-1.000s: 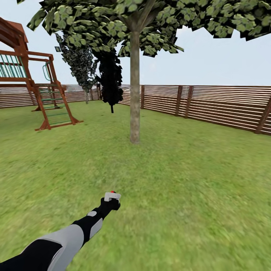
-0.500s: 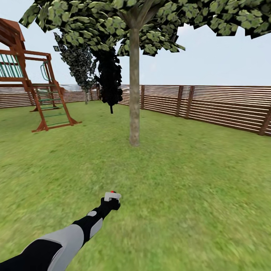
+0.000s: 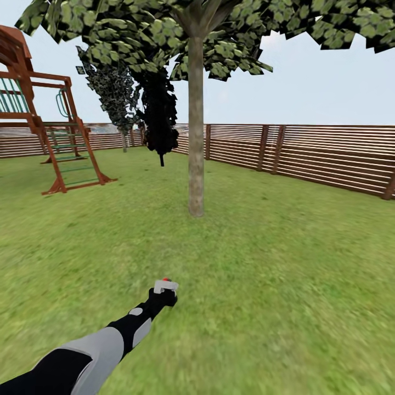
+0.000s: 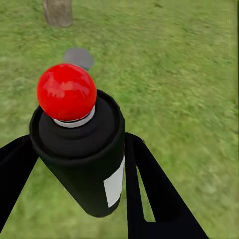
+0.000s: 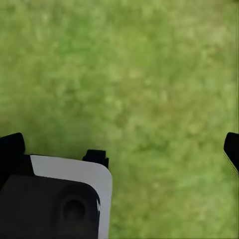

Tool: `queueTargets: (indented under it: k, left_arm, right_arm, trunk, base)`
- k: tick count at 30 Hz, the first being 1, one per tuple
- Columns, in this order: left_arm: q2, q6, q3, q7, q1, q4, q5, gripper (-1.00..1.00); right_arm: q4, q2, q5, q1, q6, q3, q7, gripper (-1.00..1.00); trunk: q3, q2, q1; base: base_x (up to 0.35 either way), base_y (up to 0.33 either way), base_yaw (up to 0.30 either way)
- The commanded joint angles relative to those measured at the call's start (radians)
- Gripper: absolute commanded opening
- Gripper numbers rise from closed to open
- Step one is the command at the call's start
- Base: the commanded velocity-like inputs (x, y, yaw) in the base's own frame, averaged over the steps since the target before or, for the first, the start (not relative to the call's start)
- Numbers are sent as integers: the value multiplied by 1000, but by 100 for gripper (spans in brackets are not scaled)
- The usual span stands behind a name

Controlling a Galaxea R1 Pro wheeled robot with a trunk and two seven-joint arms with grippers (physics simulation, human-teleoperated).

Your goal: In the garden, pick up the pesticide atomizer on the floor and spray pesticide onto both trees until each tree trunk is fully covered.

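left arm (image 3: 93,351) black with grey-white panels; black fingers (image 4: 154,199), white wrist block.

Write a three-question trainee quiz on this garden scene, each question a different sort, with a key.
1. True or false: the left gripper is shut on the pesticide atomizer.
2. The tree trunk ahead stands: A) on the grass, B) on a paved patio, C) behind the fence.
3. Fill in: the atomizer's top is coloured ____.

Key: 1 true; 2 A; 3 red.
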State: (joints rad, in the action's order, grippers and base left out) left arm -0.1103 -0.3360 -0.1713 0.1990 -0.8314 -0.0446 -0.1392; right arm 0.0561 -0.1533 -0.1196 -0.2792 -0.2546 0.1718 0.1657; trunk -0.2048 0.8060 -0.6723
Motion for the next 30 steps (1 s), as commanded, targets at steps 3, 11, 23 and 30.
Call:
queueTargets:
  k: [3,11,23,30]
  left_arm:
    - [-4,0,1,-4,0,0,1,-100]
    - [-14,0,2,-4,0,1,1,-100]
    - [-16,0,3,-5,0,2,3,-100]
    - [-16,0,5,-5,0,2,2,-100]
  right_arm:
    - [-1,0,1,0,-1,1,0,100]
    - [-1,3,4,0,-3,6,1,100]
    - [-1,1,5,0,-3,6,2,100]
    - [-1,2,5,0,-3,6,2,100]
  trunk:
    - [0,0,0]
    - [0,0,0]
    - [0,0,0]
    - [0,0,0]
  base:
    - [350,0,0]
    - [350,0,0]
    - [350,0,0]
    - [350,0,0]
